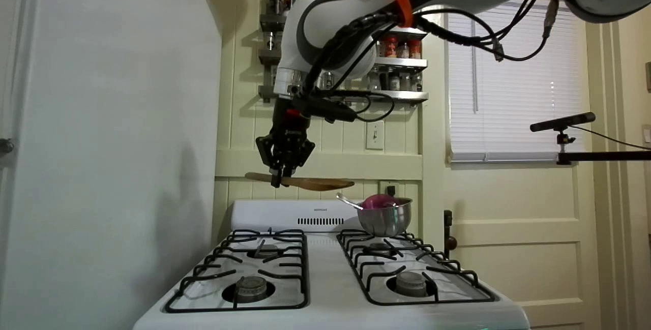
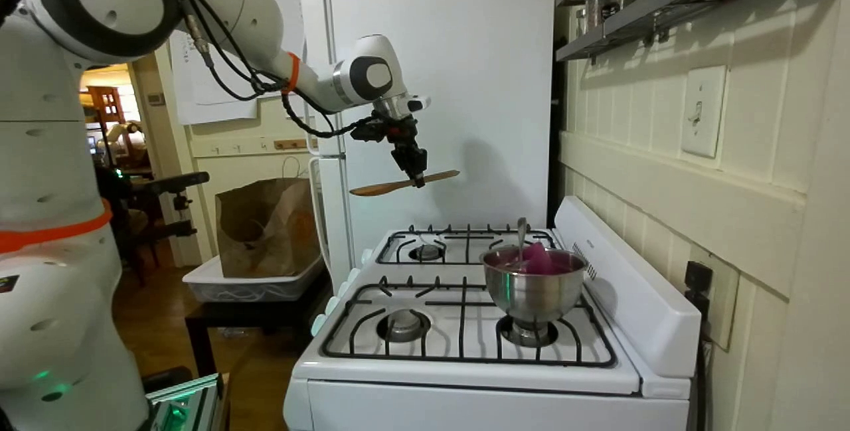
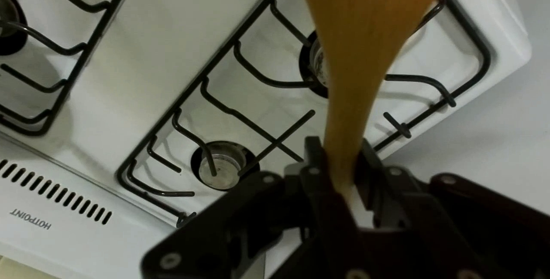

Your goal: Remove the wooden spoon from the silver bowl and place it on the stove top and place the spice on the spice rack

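Your fingers [image 3: 316,154] point down, closed around the handle of the wooden spoon [image 1: 310,183], which lies across them in the air above the stove top [image 1: 321,279], well apart from the silver bowl [image 1: 384,220]. Its long axis runs diagonal to the grate [image 3: 277,143] beneath, broad head toward the front and tipped slightly low. Lowered straight down, the head would probably touch first.

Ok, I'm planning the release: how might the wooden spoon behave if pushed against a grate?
The wooden spoon is probably stiff, showing no sag either side of the fingers. It may pivot, since they pinch its slim handle, away from the broad head. Its thin profile suggests lightness.
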